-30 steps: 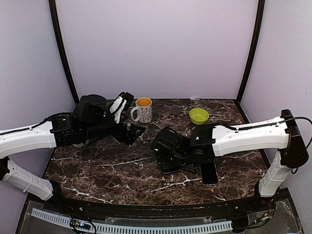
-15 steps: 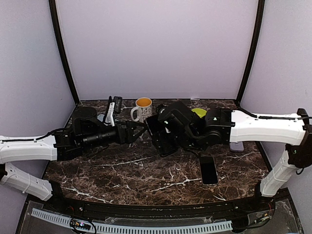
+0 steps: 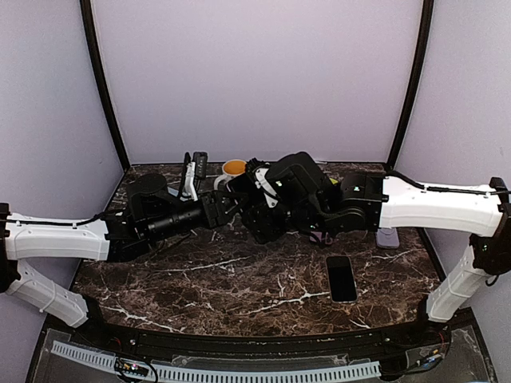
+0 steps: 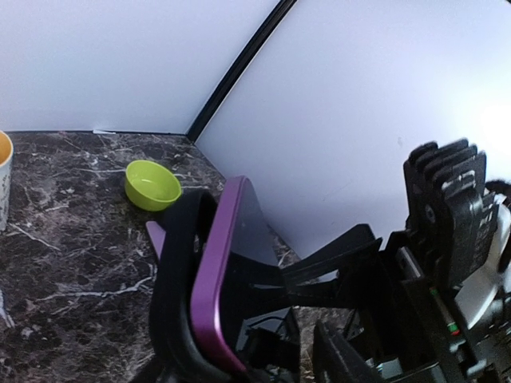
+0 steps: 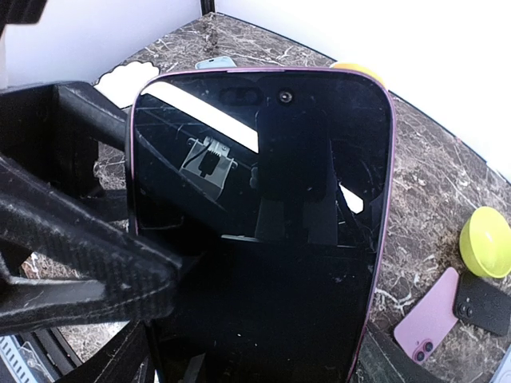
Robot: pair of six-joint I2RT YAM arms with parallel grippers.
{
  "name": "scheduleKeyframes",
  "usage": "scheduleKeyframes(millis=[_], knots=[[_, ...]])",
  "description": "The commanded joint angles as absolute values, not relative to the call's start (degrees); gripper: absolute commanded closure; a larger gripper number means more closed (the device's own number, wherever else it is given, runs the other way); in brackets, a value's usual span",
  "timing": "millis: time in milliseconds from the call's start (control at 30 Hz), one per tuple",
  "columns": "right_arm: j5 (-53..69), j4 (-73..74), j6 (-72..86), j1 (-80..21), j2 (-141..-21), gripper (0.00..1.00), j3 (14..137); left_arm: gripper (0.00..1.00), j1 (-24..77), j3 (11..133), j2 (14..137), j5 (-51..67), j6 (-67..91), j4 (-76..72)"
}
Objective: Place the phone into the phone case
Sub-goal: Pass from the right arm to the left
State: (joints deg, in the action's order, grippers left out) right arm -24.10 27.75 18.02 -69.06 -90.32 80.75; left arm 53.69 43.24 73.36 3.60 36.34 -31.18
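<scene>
My right gripper point(image 5: 255, 355) is shut on the phone point(image 5: 259, 231), which has a black screen and a purple rim. It holds the phone by its long edges, upright above the table's middle point(image 3: 259, 215). My left gripper point(image 3: 227, 209) meets it from the left. In the left wrist view the phone point(image 4: 219, 271) stands edge-on between the left gripper's point(image 4: 259, 311) jaws. One black finger point(image 4: 172, 287) lies against its back and the other stands apart. A pink phone case point(image 5: 427, 315) point(image 3: 322, 237) lies flat on the table to the right of the grippers.
A second, black phone point(image 3: 342, 278) lies at the front right, and a lilac case point(image 3: 387, 237) lies by the right arm. A mug point(image 3: 234, 167) stands behind the grippers. A green bowl point(image 4: 152, 185) sits at the back. More small items point(image 3: 192, 171) stand at the back left.
My right gripper has lifted the phone off the table and carried it left and back. My left gripper has swung in to meet it, and its jaws have narrowed around the phone.
</scene>
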Motion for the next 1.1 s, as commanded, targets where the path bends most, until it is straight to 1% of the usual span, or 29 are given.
scheduleKeyframes(millis=[0,33,233,300,333,367,467,500,567,600,733,800,900,1000,1067], knots=[[-23.34,21.42,13.61,-68.15,-88.85,0.68,81.30,0.56,53.97,45.02,74.09,4.37,33.73,-37.65],[-23.36,21.22,13.16,-68.04,-88.86,0.68,81.26,0.60,53.97,45.06,74.31,4.45,33.61,-38.03],[-22.08,16.59,10.18,-67.94,-86.98,0.68,78.57,0.74,53.97,45.85,75.50,7.44,32.02,-40.46],[-21.57,15.30,9.58,-67.94,-86.10,0.68,77.56,0.80,53.97,46.18,76.05,9.07,31.66,-41.34],[-21.27,14.71,9.32,-67.94,-85.63,0.68,77.07,0.84,53.96,46.39,76.17,9.50,31.47,-41.50],[-21.05,14.23,8.98,-67.93,-85.25,0.68,76.59,0.86,53.99,46.44,76.37,9.93,31.38,-41.73],[-20.70,13.35,7.63,-67.94,-83.97,0.67,75.42,0.97,53.99,46.49,76.56,10.06,31.26,-42.09],[-20.51,13.02,7.16,-67.90,-83.52,0.65,75.07,0.99,53.99,46.58,76.64,10.29,31.14,-42.34],[-19.98,12.39,6.30,-67.92,-82.99,0.59,74.49,1.00,53.99,46.88,76.71,11.08,30.38,-42.58],[-19.46,12.19,5.91,-67.91,-82.77,0.53,74.31,1.00,53.97,47.04,76.77,11.89,29.59,-42.56],[-17.96,13.63,3.56,-67.58,-81.70,0.23,74.18,1.00,53.99,48.45,76.36,14.11,27.00,-41.59],[-16.39,15.25,2.76,-66.87,-80.49,0.13,73.91,1.00,53.97,48.85,75.70,15.72,25.34,-41.56],[-9.96,16.67,1.18,-64.97,-76.76,0.02,71.63,1.00,54.03,49.42,74.48,18.31,22.28,-41.31],[4.28,18.82,-3.34,-63.30,-71.30,0.02,69.21,1.00,53.97,50.47,72.90,22.44,19.09,-40.17],[10.14,19.85,-6.10,-62.51,-68.67,0.01,67.91,1.00,53.99,51.42,72.00,24.52,17.34,-39.18]])
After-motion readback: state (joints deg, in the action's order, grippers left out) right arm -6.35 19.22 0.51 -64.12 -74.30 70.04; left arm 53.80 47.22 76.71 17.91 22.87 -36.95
